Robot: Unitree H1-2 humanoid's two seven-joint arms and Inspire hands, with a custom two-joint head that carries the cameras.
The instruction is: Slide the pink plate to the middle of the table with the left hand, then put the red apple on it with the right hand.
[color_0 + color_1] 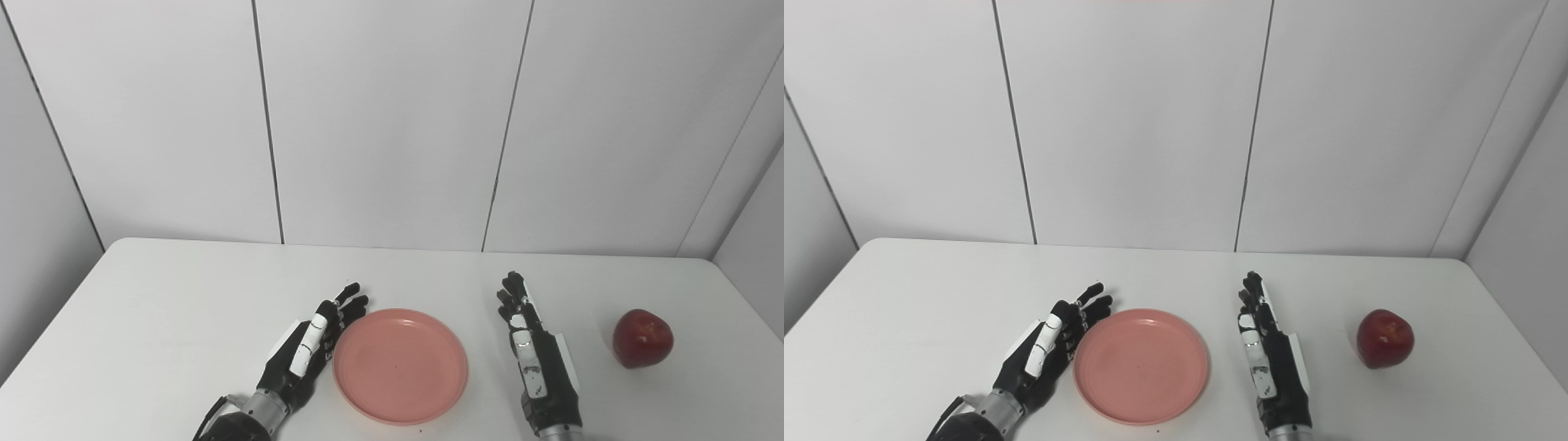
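The pink plate (400, 365) lies flat and empty near the table's front, about at mid-width. My left hand (309, 349) rests just left of it, fingers stretched out along the plate's left rim, open and holding nothing. To the plate's right, with a gap of bare table between, my right hand (534, 355) stands on edge, fingers straight and pointing away from me, open. The red apple (642, 338) sits upright on the table farther right, clear of the right hand.
The white table (184, 294) ends at a white panelled wall (392, 122) at the back. Its right edge runs close past the apple.
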